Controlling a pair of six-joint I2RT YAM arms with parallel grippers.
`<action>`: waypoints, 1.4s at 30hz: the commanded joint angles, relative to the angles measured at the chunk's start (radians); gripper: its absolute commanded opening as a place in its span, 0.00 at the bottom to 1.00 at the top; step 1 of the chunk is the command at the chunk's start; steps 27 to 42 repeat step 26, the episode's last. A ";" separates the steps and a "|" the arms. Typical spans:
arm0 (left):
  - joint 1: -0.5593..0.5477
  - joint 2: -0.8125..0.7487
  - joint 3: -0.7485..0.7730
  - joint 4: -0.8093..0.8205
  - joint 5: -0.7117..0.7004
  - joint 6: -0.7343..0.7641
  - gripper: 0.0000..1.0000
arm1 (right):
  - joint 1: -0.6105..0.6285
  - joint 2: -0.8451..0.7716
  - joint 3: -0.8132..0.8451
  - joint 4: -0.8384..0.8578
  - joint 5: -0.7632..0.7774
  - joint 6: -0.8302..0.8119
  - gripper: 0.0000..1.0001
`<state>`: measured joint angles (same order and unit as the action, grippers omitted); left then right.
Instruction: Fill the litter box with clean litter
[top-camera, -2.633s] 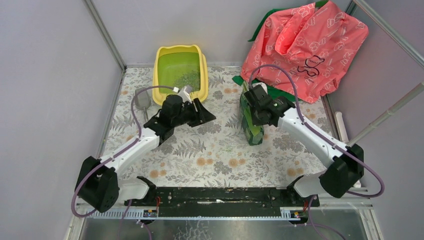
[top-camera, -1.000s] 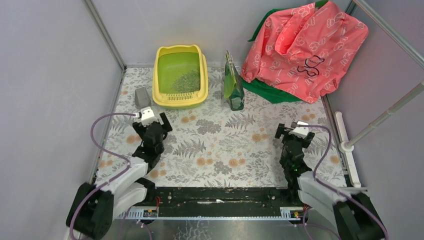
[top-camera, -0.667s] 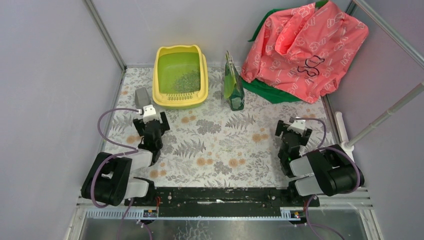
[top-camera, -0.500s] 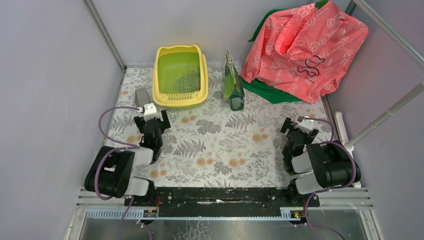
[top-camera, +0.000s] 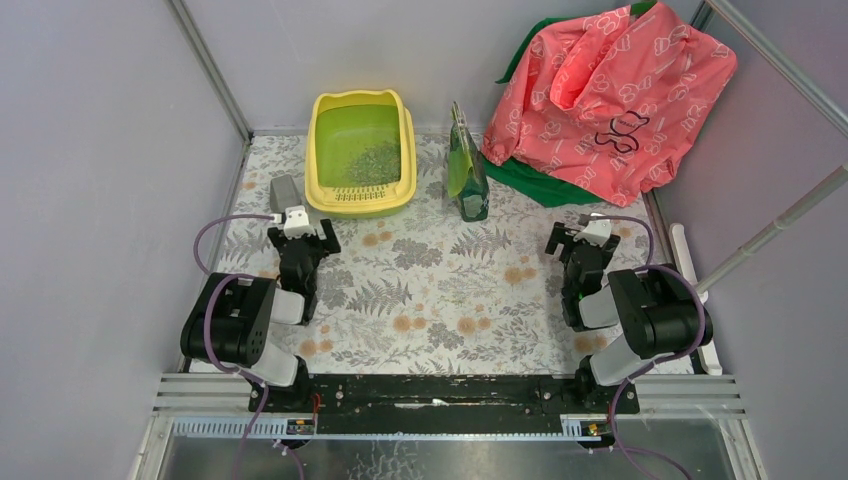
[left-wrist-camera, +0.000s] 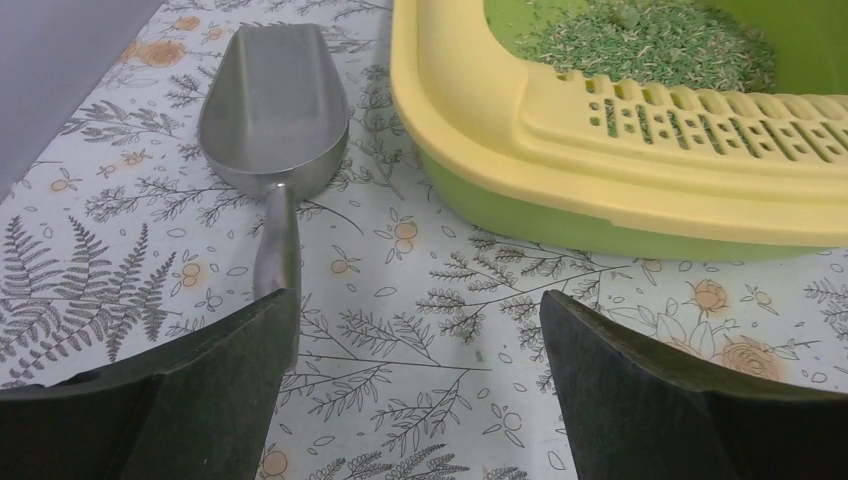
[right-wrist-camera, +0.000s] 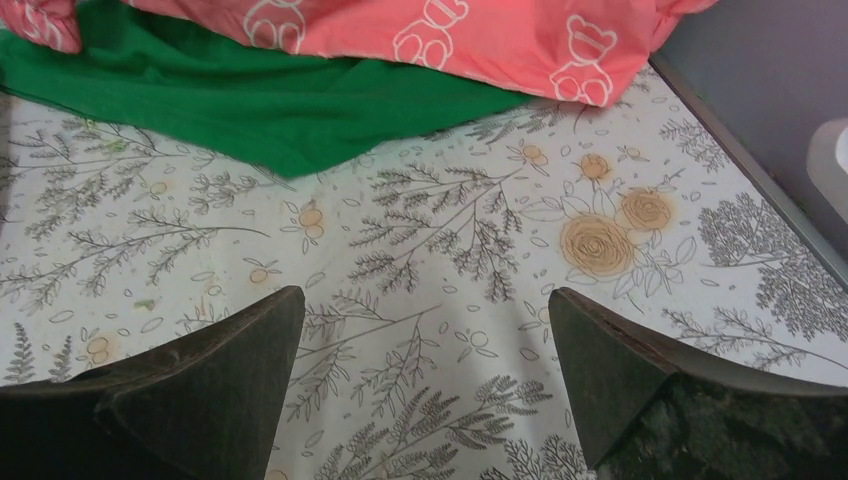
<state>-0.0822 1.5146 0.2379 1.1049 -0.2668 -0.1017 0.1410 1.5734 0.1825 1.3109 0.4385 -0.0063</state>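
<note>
The yellow litter box (top-camera: 321, 190) sits at the back left of the mat, green inside, with a patch of clean litter (top-camera: 372, 160) on its floor. In the left wrist view its slotted lip (left-wrist-camera: 700, 125) faces me and the litter (left-wrist-camera: 650, 45) lies behind it. My left gripper (top-camera: 303, 240) hovers low over the mat, open and empty, a short way in front of the box. My right gripper (top-camera: 582, 243) is folded back at the right side, open, with bare mat between its fingers (right-wrist-camera: 200, 390).
A metal scoop (left-wrist-camera: 272, 115) lies on the mat left of the box, its handle reaching my left finger. A glossy green bag (top-camera: 466, 165) stands upright right of the box. Pink and green cloth (top-camera: 610, 90) is heaped at the back right. Grey walls enclose the mat.
Both arms have drawn back from the box and the bag and folded down near their bases. The green bag now stands free beside the box. Both grippers opened wide.
</note>
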 joint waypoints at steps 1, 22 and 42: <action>0.007 0.005 -0.001 0.105 0.047 0.022 0.99 | -0.004 -0.014 0.031 -0.016 -0.019 -0.014 1.00; 0.006 0.007 -0.003 0.107 0.045 0.022 0.99 | -0.005 -0.013 0.040 -0.028 -0.029 -0.016 1.00; 0.006 0.006 -0.002 0.107 0.044 0.023 0.99 | -0.006 -0.015 0.040 -0.029 -0.029 -0.015 1.00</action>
